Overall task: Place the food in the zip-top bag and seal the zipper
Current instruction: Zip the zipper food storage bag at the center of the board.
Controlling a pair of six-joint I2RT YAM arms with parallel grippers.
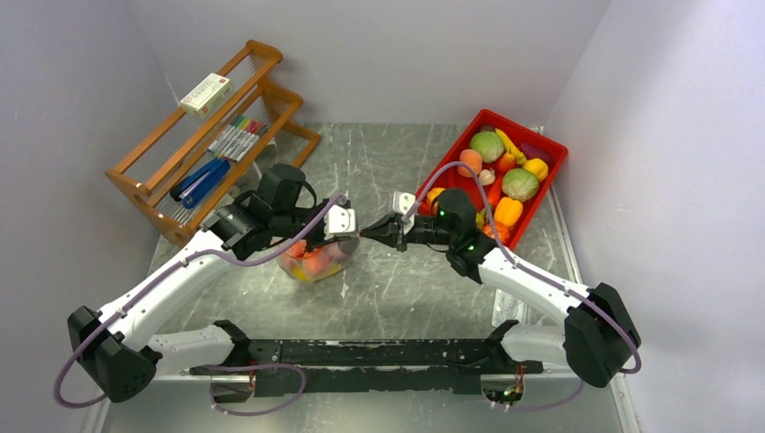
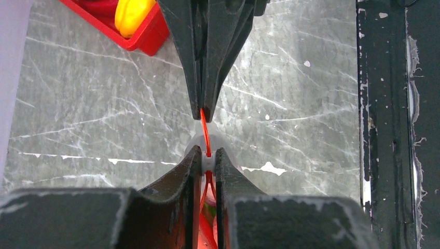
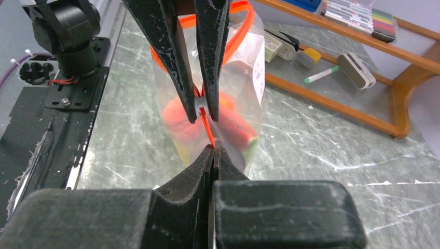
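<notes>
The zip-top bag (image 1: 311, 263) hangs just above the table centre with red, orange and yellow-green food (image 3: 174, 116) inside it. My left gripper (image 1: 347, 230) is shut on the white slider (image 2: 207, 163) of the orange-red zipper (image 2: 206, 132). My right gripper (image 1: 370, 233) faces it and is shut on the zipper's end (image 3: 207, 129). A short taut stretch of strip runs between the two grippers. Behind the left gripper's fingers (image 3: 171, 62) the zipper still loops open (image 3: 244, 15). More food (image 1: 520, 183) lies in the red bin.
The red bin (image 1: 550, 149) stands at the back right; its corner shows in the left wrist view (image 2: 150, 39). A wooden rack (image 1: 144, 176) with markers and a box stands at the back left. The black base rail (image 1: 379, 352) runs along the near edge.
</notes>
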